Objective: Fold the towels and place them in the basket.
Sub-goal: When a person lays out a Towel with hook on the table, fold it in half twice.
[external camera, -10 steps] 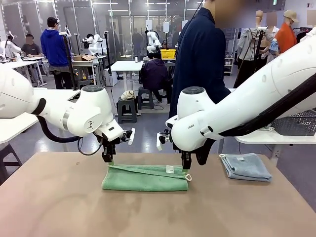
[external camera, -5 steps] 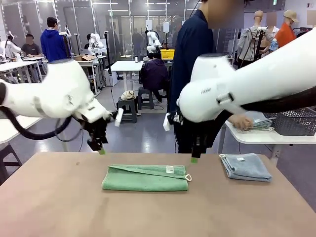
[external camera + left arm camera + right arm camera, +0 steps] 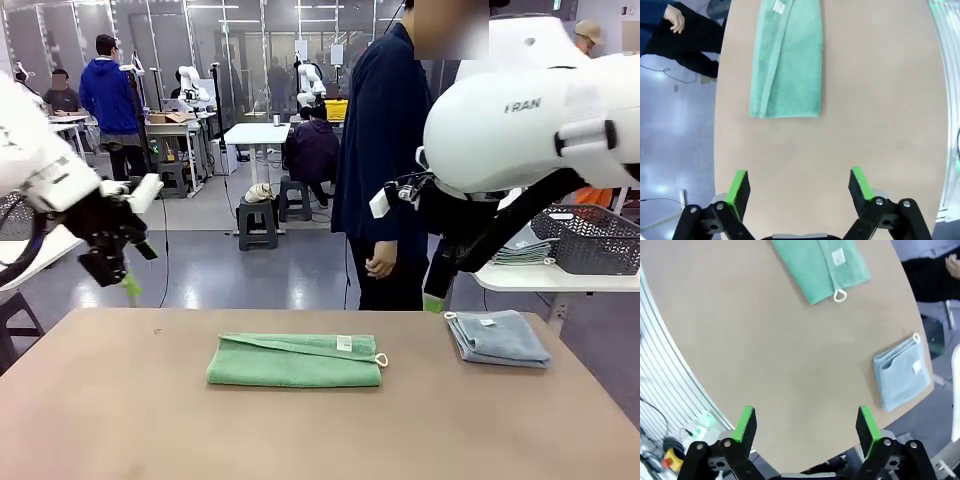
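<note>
Status on the fold: green towel (image 3: 295, 360) lies flat in the middle of the table (image 3: 120, 410), long axis left-right, roughly centred between the 2 arms. We read that placement as deliberate: each gripper can drop onto 1 short end for the next fold without crossing over.

Our left gripper (image 3: 797, 182) hangs high by the left end of the table, fingers spread wide, nothing between the pads. Our right gripper (image 3: 805, 422) hangs high toward the far right, fingers also spread wide and empty. Neither touches cloth. Our guess is that both sit up and outboard to keep the towel in clear sight and leave room for the next approach.

Green towel look: doubled into 1 long strip of 2 layers. The upper hem runs slightly skewed along the far side, so the layers aren't perfectly matched. It has a small white label on top near the right end, with the corner loop (image 3: 381, 359) poking out past that end. It's limp terry and will likely sag if lifted by 1 corner.

Grey-blue towel (image 3: 497, 337) sits at the far right of the table, well apart from the green one. It's folded to a compact rectangle, label up, loop at its far-left corner. It looks finished and parked on the side nearest the basket (image 3: 590, 238). That stands on a separate side table (image 3: 530, 280) further right, and we can't tell its contents through the mesh. Person (image 3: 385, 170) stands at the far edge, hands low, touching nothing.
</note>
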